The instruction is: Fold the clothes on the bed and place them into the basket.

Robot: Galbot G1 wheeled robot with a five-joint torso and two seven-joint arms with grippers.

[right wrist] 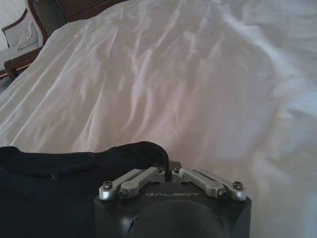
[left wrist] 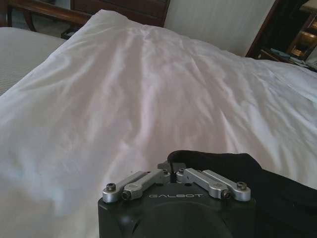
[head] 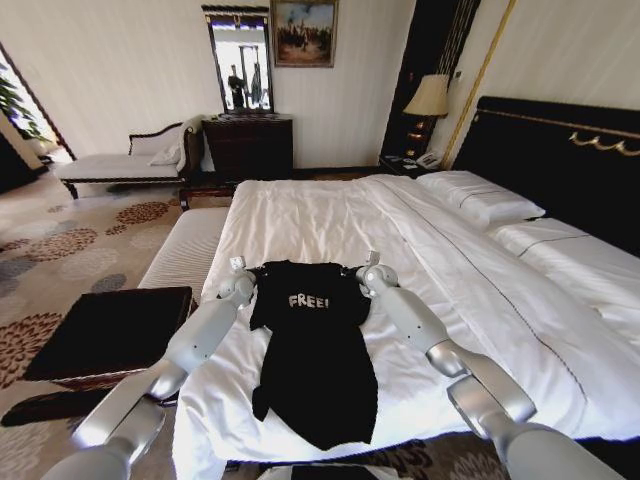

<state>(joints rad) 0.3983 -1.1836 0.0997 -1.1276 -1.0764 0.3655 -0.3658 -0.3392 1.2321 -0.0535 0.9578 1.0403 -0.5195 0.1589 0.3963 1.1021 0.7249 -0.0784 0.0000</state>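
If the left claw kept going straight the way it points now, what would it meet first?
Past the T-shirt edge at the left claw, only open white duvet lies ahead; the way looks free toward the dresser, though depth is unclear.

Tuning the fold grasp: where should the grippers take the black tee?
The T-shirt lies flat on the bed, collar toward the headboard. Probably best pinched at both shoulder corners from the foot side, where the left gripper and right gripper sit, jaws closed.
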